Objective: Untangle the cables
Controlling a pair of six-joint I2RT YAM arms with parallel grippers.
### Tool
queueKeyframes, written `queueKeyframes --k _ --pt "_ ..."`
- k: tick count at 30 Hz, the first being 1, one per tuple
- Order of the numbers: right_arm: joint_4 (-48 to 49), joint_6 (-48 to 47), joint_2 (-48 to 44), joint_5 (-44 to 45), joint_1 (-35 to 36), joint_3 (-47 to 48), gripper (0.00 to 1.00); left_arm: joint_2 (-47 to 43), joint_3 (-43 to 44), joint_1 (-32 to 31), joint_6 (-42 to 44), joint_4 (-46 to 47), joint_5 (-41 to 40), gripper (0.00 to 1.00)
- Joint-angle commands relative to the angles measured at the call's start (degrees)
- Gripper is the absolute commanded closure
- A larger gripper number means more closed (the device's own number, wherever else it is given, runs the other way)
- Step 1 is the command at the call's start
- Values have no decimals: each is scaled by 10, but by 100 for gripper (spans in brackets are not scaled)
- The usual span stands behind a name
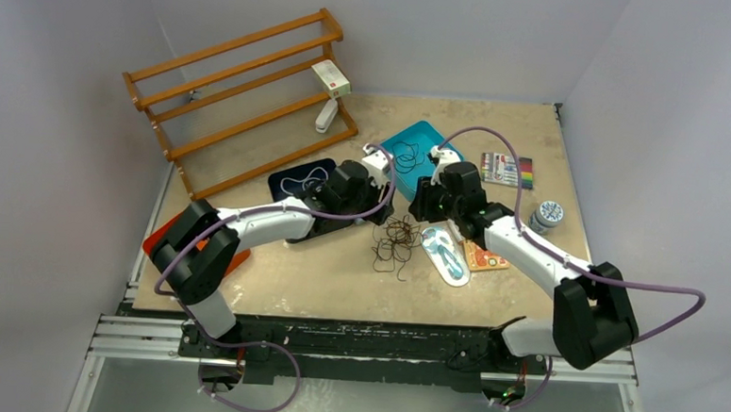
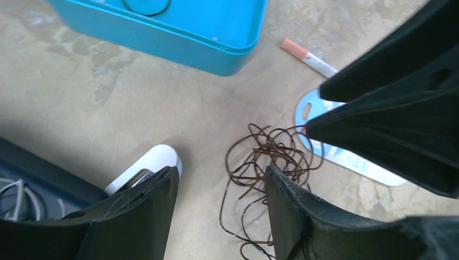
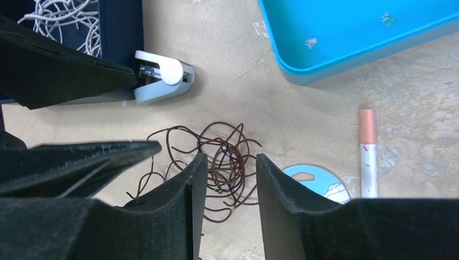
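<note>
A dark brown cable (image 1: 396,241) lies in a wiry tangle on the table, with a thin black strand (image 2: 233,216) running through it. A black cable (image 1: 407,154) lies in the teal tray (image 1: 436,134). A white cable (image 1: 308,177) lies in the dark blue tray (image 1: 287,185). My left gripper (image 2: 221,172) is open and empty just above the left side of the tangle (image 2: 270,157). My right gripper (image 3: 231,158) is open and empty over the tangle (image 3: 216,157), facing the left gripper (image 1: 385,207). In the top view the right gripper (image 1: 420,209) hovers at the tangle's far edge.
A wooden rack (image 1: 245,96) stands at the back left. A blue-and-white package (image 1: 444,257), an orange card (image 1: 486,260), a pen (image 3: 368,151), a marker set (image 1: 507,169) and a jar lie to the right. A white clip (image 3: 162,81) sits by the dark blue tray.
</note>
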Motion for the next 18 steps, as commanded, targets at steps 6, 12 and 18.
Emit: queueKeyframes --k 6,12,18 --pt "41 28 -19 22 -6 -14 57 -210 -88 0 -181 -80 -348 41" --pt "60 28 -12 20 -7 -11 56 -331 -103 54 -287 -268 -507 32" --pt "65 18 3 11 -6 -2 55 -386 -117 155 -384 -386 -570 16"
